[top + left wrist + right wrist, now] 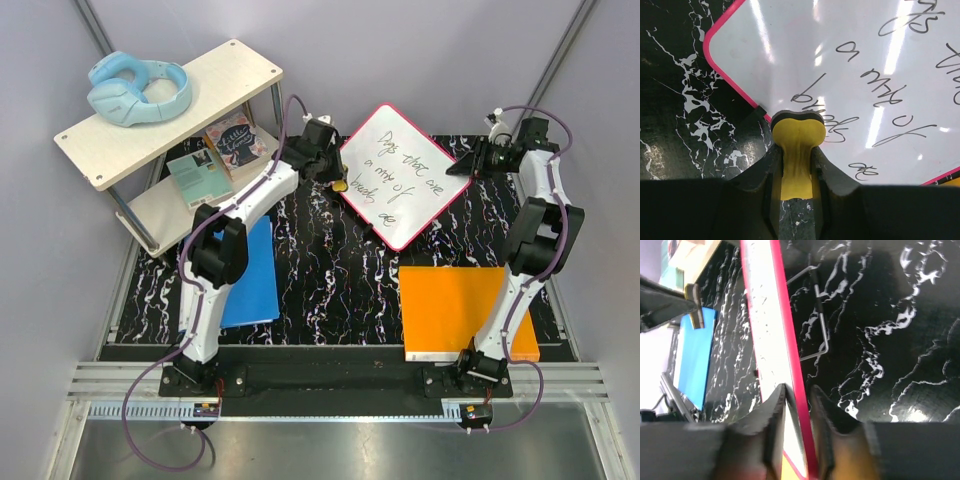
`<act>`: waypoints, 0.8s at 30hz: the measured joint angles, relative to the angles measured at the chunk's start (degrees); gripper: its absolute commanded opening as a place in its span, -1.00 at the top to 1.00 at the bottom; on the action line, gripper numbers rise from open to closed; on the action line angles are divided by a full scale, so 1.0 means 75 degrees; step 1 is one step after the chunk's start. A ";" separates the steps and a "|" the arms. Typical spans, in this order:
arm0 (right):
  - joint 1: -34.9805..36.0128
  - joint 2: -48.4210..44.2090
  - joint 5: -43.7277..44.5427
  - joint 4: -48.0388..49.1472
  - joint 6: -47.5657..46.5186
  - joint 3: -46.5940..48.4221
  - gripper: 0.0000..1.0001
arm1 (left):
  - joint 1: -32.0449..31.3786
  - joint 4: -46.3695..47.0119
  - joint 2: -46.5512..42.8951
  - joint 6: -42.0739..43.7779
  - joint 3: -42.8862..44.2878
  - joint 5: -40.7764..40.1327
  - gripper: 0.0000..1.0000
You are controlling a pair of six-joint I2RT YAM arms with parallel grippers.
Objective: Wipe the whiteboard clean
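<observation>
The whiteboard (405,175), white with a red-pink frame and black handwriting, sits turned like a diamond at the back middle of the black marbled table. My left gripper (338,180) is shut on a yellow eraser (798,134), whose dark-edged head touches the board's left edge near the writing (850,65). My right gripper (463,167) is closing on the board's right edge. In the right wrist view its jaws (797,392) straddle the red frame (785,315), which shows edge-on. A thin wire stand (821,315) shows behind the board.
An orange board (465,310) lies at the near right by the right arm's base. A blue folder (250,270) lies under the left arm. A two-level shelf (240,70) at the back left carries blue headphones (140,88) and books (225,150).
</observation>
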 measured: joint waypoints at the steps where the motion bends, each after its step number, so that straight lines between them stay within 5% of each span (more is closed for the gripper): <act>1: 0.0000 0.0000 -0.0102 0.0012 -0.0044 0.0000 0.62 | -0.0009 0.0000 0.0000 0.0020 0.0000 -0.0015 1.00; 5: 0.0017 -0.0067 -0.0574 -0.0082 -0.0178 -0.0012 1.00 | -0.0070 0.0096 0.0000 0.0195 0.0000 -0.0149 1.00; 24: 0.0554 -0.1093 -0.0055 -0.0548 -0.1239 -0.0274 1.00 | -0.0245 0.2314 0.0455 0.1029 -0.0431 -0.0597 1.00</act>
